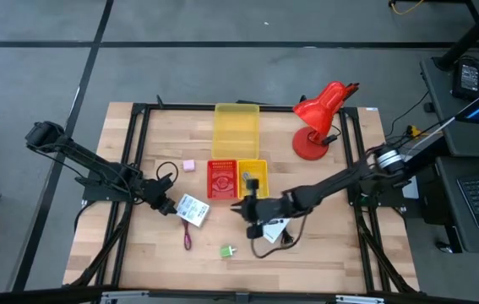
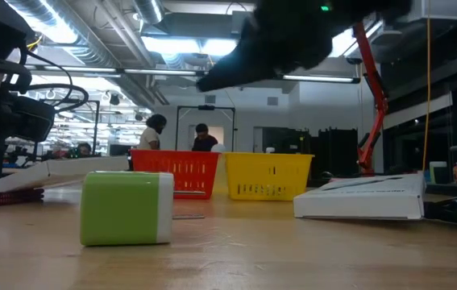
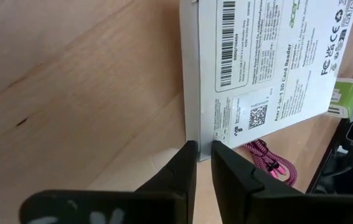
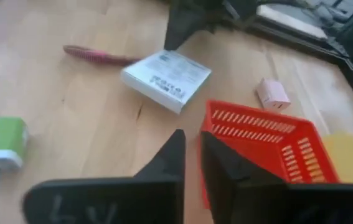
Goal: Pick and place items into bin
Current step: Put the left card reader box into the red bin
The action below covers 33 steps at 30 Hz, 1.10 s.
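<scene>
My left gripper [image 1: 169, 206] [image 3: 204, 149] is shut, low on the table, its tips at the side edge of a white printed packet [image 1: 193, 209] [image 3: 263, 62] that is tilted. My right gripper [image 1: 246, 207] [image 4: 193, 140] is shut and empty, above the table just near of the red bin [image 1: 221, 179] [image 4: 260, 140]. A second white packet [image 1: 274, 226] [image 2: 365, 197] and the black cable [image 1: 266, 247] lie below the right arm. On the wood also lie the pink cube [image 1: 188, 166] [image 4: 272, 94], the green block [image 1: 226, 251] [image 2: 127, 207] and the pink braided cable. My left gripper's shut fingertips [image 3: 190, 152] stand level at the white packet's grey side edge [image 3: 195, 93], coming from the table's left. I cannot tell whether they touch it. The packet is tilted up off the table.
A small yellow bin [image 1: 253, 176] stands beside the red bin, and a larger yellow container [image 1: 236, 129] sits toward the far edge. The red desk lamp [image 1: 317, 118] stands far right. A black frame borders the table. People show in the room behind.
</scene>
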Available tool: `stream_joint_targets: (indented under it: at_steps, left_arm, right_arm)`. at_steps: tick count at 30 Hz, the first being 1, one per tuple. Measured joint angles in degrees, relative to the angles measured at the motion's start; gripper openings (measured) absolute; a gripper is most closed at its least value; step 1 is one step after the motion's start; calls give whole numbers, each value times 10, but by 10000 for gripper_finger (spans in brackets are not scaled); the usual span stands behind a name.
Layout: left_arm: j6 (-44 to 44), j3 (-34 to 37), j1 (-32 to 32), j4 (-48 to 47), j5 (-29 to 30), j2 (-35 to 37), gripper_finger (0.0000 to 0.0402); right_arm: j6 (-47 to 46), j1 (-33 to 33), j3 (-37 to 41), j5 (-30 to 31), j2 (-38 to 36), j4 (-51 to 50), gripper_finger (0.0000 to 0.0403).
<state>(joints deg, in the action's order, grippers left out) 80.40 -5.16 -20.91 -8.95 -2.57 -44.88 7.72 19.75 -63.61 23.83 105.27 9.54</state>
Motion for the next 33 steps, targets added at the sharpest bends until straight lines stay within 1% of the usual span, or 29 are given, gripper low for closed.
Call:
stream_joint_targets:
  at_steps: [8,11,14,18,23,31,33]
  left_arm:
    - [-2,0,0,0,-2,0,40]
    - [-3,0,0,0,-3,0,40]
    - [-10,1,0,0,-3,0,40]
    - [-11,1,0,0,-4,0,40]
    - [-11,1,0,0,-4,0,40]
    - [-11,1,0,0,-4,0,40]
    - [-11,1,0,0,-4,0,40]
  right_arm:
    - [127,0,-135,6,102,-47,137]
    - [172,0,-171,33,133,-60,161]
    - [200,0,-201,37,166,-103,178]
    - [210,0,-242,49,202,-118,189]
    - [215,0,-278,51,234,-123,190]
    - [283,0,-285,52,268,-123,190]
    - [292,0,-285,64,277,-113,190]
